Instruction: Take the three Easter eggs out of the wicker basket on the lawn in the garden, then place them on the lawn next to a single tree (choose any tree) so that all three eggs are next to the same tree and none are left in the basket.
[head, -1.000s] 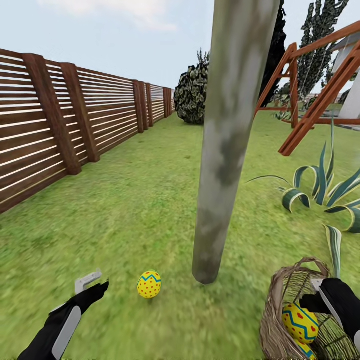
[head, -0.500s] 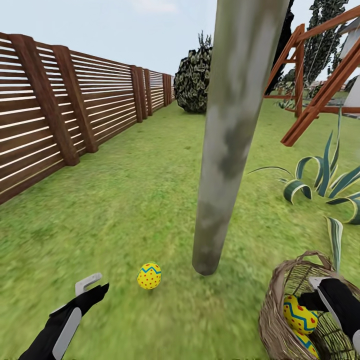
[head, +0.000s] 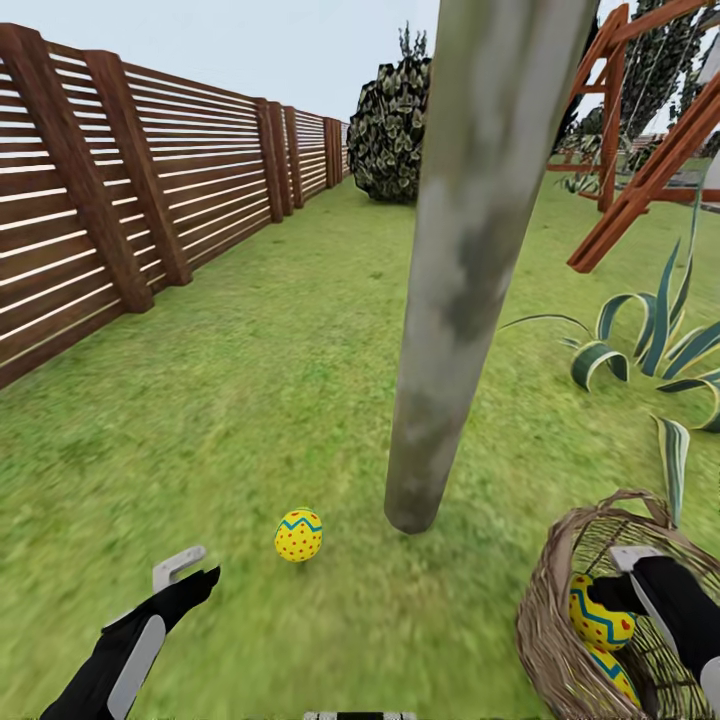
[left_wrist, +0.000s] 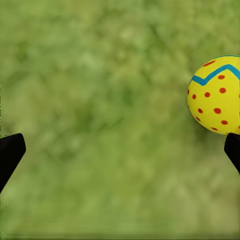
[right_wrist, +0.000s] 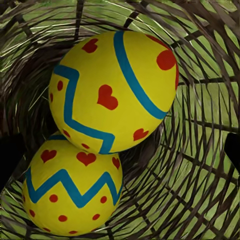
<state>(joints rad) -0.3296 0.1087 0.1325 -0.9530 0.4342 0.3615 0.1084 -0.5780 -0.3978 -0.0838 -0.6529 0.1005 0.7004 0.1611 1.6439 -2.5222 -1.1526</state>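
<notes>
You have one Easter egg (head: 298, 535) already on the lawn (head: 250, 400), just beside the foot of the tree (head: 470, 270): yellow, red-dotted, with a blue-green zigzag. The other two eggs (head: 600, 613) lie in the wicker basket (head: 545, 620), one stacked on the other, touching.

Your left gripper (head: 185, 575) hangs above the grass with its fingers spread wide, holding nothing. Your right gripper (head: 625, 580) reaches into the basket; its black fingertips (right_wrist: 232, 147) sit wide apart, clear of both eggs.

The right wrist view shows you the red hearts on the upper egg (right_wrist: 112, 90) and the lower egg (right_wrist: 72, 192), small in the head view.
</notes>
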